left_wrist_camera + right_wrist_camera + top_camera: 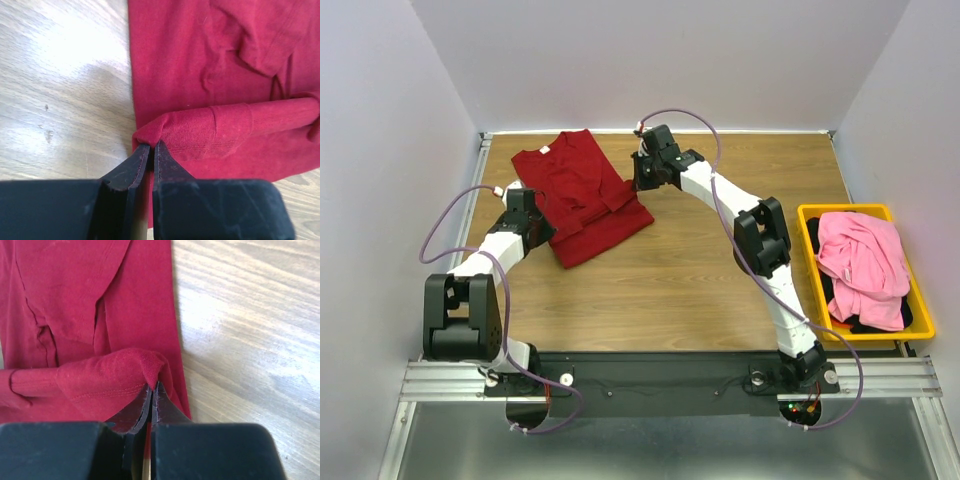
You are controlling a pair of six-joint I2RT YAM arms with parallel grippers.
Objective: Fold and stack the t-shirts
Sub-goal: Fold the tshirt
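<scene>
Left end effector and right end effector pinch dark red t-shirt edges.

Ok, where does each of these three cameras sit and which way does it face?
Top external: above and behind the bases, looking down on the table, both arms showing, red t-shirt back-left, yellow bin right.
Left wrist: on the left arm, looking along the left gripper, shut on a red fold.
Right wrist: likewise over the right gripper, pinching the shirt's other side.
Shared: both wrist views show that red t-shirt on wood.

Black t-shirt mostly beneath pink t-shirt
</scene>
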